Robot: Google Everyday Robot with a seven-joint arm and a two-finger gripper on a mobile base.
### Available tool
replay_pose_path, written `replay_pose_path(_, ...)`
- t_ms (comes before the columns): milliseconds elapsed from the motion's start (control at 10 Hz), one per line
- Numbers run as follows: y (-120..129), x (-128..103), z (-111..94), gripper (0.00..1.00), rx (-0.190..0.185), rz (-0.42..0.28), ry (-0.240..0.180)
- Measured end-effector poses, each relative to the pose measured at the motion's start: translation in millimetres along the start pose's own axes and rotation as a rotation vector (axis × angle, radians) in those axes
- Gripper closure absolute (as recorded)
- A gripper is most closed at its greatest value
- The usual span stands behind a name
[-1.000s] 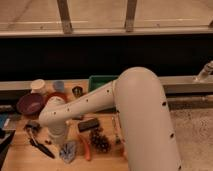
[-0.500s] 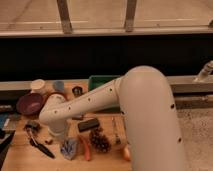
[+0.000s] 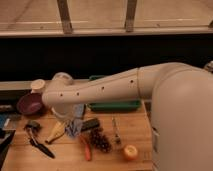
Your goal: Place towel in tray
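Note:
A crumpled pale blue-grey towel [image 3: 74,127] is at the left middle of the wooden table, right below the end of my arm. My gripper [image 3: 67,116] is at the towel's top edge, mostly hidden behind the white wrist. The towel hangs from it. The green tray [image 3: 116,105] stands at the back of the table, to the right of the gripper, partly hidden by my forearm.
A purple bowl [image 3: 27,104] and a pale cup [image 3: 37,86] stand at the back left. A banana [image 3: 56,132], a black tool [image 3: 40,145], a dark block [image 3: 90,124], a dark cluster [image 3: 100,141], a red stick [image 3: 86,148] and an orange fruit [image 3: 131,151] surround the towel.
The arm has swung and its elbow now fills the right side. The towel has shifted up and toward the back of the table, staying right beneath the gripper.

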Motion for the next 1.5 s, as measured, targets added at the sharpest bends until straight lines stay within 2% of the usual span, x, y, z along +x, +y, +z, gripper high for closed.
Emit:
replay_pose_path(200, -46, -11, -48, 1.00, 0.053, 0.064, -0.062)
replay_pose_path(300, -59, -11, -59, 1.00, 0.067, 0.085, -0.074)
replay_pose_path(900, -57, -12, -58, 1.00, 0.063, 0.083, -0.068)
replay_pose_path(1000, -60, -12, -59, 1.00, 0.077, 0.084, -0.061)
replay_pose_path(1200, -80, -20, -67, 1.00, 0.119, 0.106, -0.060)
replay_pose_path(1500, -148, -39, -84, 1.00, 0.180, 0.164, -0.097)
